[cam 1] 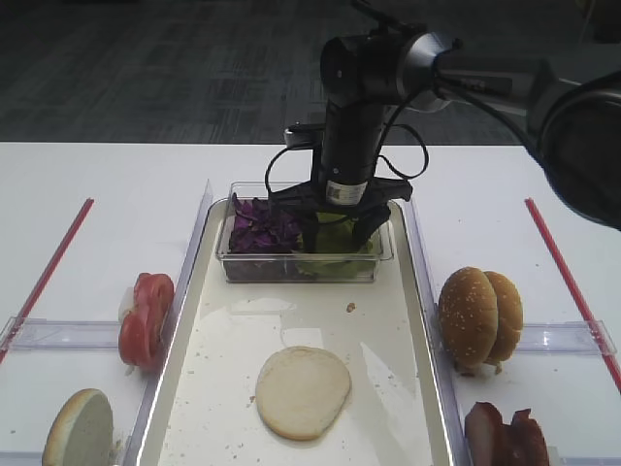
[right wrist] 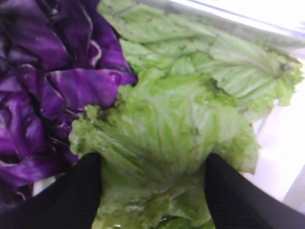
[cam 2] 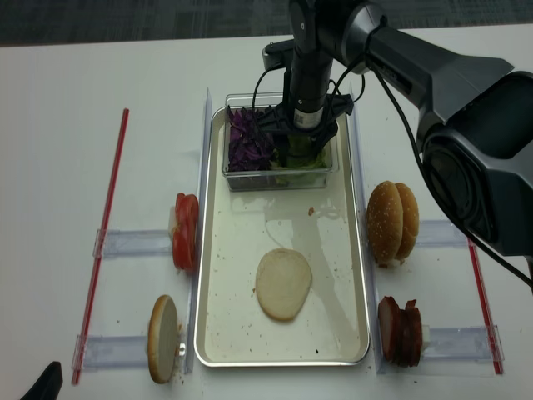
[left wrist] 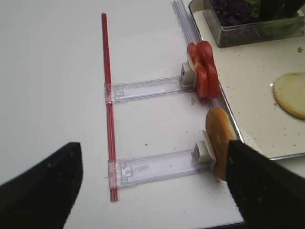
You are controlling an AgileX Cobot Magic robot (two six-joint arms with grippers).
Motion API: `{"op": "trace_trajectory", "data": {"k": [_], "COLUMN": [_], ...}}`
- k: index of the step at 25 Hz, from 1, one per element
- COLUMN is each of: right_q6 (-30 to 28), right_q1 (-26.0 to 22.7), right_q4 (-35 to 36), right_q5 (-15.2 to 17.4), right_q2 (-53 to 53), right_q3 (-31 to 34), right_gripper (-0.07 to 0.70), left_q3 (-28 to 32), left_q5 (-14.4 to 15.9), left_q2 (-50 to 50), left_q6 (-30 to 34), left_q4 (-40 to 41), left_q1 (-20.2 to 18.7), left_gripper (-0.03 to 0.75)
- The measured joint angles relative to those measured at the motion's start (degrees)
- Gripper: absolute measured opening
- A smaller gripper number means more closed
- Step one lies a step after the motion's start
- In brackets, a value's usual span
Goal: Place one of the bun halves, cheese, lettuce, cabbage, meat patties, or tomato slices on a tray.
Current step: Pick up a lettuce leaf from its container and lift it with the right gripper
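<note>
Right end effector [right wrist: 152,191]: lowered into clear box [cam 1: 243,267], fingers spread wide, lettuce [right wrist: 181,124] straddled directly beneath, apparently not yet gripped. Purple cabbage [right wrist: 43,90] alongside. Tray [cam 1: 408,369], bun half [cam 1: 303,391] nearby.

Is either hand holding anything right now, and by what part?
Nothing held yet. The right hand is open, straddling the lettuce leaf's near edge; the left hand is open.

Right end effector [right wrist: 152,191] pointing down, fingers spread; left end effector [left wrist: 152,186] spread.
</note>
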Motion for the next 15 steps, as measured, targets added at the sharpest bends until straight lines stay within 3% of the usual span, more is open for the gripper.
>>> {"op": "trace_trajectory", "data": {"k": [15], "right_q6": [0.0], "right_q1": [0.0], "right_q4": [-0.1], "right_q5": [0.2], "right_q2": [0.0], "right_q3": [0.0], "right_gripper": [0.352], "left_q3": [0.0], "left_q5": [0.0], "left_q2": [0.0], "left_q6": [0.0], "left_q4": [0.0], "left_q1": [0.0], "left_gripper": [0.565]}}
